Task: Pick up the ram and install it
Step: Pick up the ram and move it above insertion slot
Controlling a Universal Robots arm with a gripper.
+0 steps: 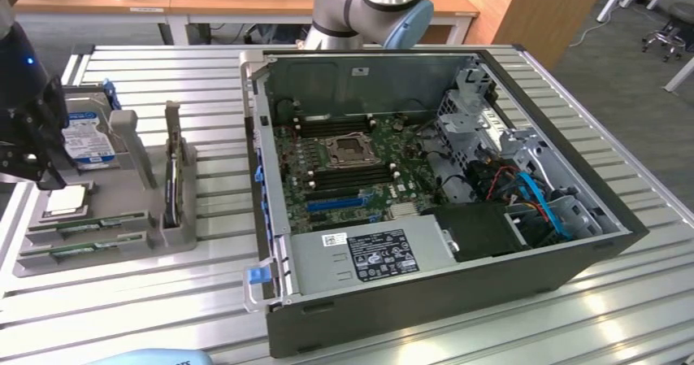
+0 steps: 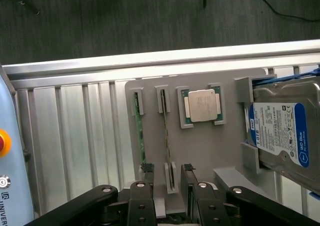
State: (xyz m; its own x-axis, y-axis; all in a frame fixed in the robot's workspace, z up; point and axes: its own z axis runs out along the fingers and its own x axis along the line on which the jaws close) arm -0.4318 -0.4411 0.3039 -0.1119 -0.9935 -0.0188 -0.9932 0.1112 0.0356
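— Which colour has the holder tray (image 2: 200,151)?
— Plain grey. The ram (image 2: 138,131) standing in it is green with small dark chips. The processor (image 2: 202,106) is silver with a green border.
— And the hard drive (image 2: 280,131)?
— Silver, with a label in blue and white. The gripper (image 2: 167,168) is black.
— The table (image 2: 75,136)?
— Pale silver, with a pattern of long parallel ribs. The computer case (image 1: 434,308) is dark grey outside. Inside, the motherboard (image 1: 325,174) is green and the cables (image 1: 548,209) are mostly black and red.
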